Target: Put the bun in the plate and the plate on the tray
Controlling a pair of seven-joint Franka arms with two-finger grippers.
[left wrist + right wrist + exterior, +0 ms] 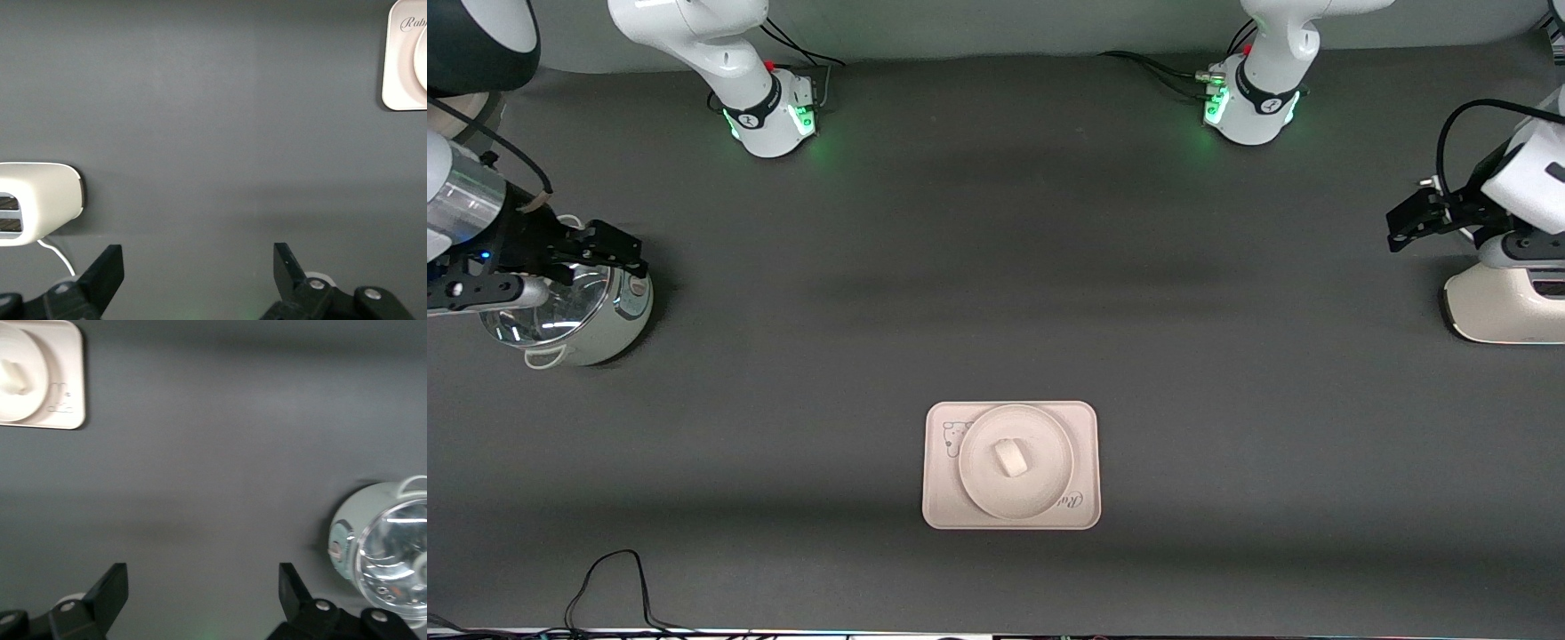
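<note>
- Dark grey matting covers the table (996,267) from end to end; cables trail along its edge nearest the front camera, and the two arm bases stand along its farthest edge
- At the right arm's end, the right gripper (618,253) hangs over a pale green pot with a glass lid (569,316); its fingers (110,590) stand wide apart, holding nothing and touching nothing; the pot shows beside them in the right wrist view
- Near the middle of the table, toward the front camera, lies the tray (938,507); the plate (1040,498) sits on it, covering most of the "Rabbit" script, and the bun (1010,458) rests in the middle of the plate
- Judging by this layout, both placements look done; no step seems left in hand, and the next move calls only for the arms to wait clear of the tray
- At the left arm's end, the left gripper (1400,227) hovers over a cream toaster-like appliance (1507,307); its fingers (107,270) are spread just as wide and empty, with only bare matting between them in the left wrist view
</note>
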